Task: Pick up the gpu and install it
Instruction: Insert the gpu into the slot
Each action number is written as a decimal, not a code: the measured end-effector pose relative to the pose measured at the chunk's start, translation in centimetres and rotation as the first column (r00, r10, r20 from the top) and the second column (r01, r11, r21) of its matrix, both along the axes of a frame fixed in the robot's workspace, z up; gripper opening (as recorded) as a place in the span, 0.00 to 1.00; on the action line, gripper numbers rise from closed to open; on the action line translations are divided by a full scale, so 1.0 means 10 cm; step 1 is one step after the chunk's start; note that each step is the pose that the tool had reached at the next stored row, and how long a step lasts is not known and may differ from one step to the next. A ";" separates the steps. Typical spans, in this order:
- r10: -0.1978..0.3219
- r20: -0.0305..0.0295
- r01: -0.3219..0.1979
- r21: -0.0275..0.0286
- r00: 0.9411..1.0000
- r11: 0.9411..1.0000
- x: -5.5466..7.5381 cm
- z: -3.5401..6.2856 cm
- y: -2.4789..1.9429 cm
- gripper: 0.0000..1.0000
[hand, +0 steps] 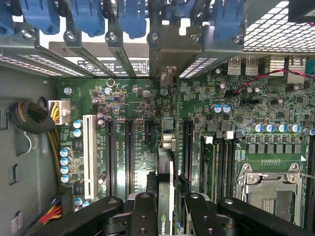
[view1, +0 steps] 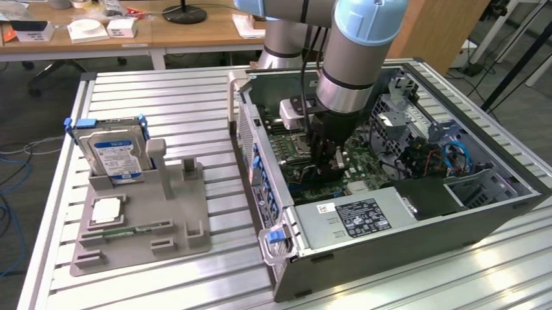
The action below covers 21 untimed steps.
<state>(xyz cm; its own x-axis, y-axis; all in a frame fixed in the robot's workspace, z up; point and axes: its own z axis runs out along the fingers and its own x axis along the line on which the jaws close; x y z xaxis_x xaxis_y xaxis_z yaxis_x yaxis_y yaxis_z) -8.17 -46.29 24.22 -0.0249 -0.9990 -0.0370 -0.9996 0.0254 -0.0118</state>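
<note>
Seemingly, gripper (hand: 166, 209) holds gpu (hand: 166, 172) edge-on over motherboard (hand: 206, 123).

Silver arm (view1: 350, 77), pale-blue joint caps, black bolted jaws.

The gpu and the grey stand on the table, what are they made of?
The gpu, held edge-on in the tool, looks like a dark circuit board with a shiny metal bracket at its far end. The grey stand looks like matte plastic, maybe printed: dull, even colour, blocky posts.

NVIDIA logo on the gpu (hand: 166, 196) edge, other labels unreadable
</note>
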 end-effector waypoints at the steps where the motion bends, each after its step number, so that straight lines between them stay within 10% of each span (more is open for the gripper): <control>1: 0.000 0.000 0.000 0.002 1.000 1.000 0.00 -0.005 0.002 0.27; 8: 0.000 0.000 0.000 0.000 1.000 1.000 0.00 0.000 0.000 0.51; 21: 0.000 0.000 0.000 0.000 1.000 1.000 0.00 0.296 0.000 0.50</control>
<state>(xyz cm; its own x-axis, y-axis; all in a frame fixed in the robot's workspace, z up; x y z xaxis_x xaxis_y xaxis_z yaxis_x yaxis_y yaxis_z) -8.17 -46.29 27.17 -0.0250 -0.9990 -0.0373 -0.9996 0.0254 -0.0119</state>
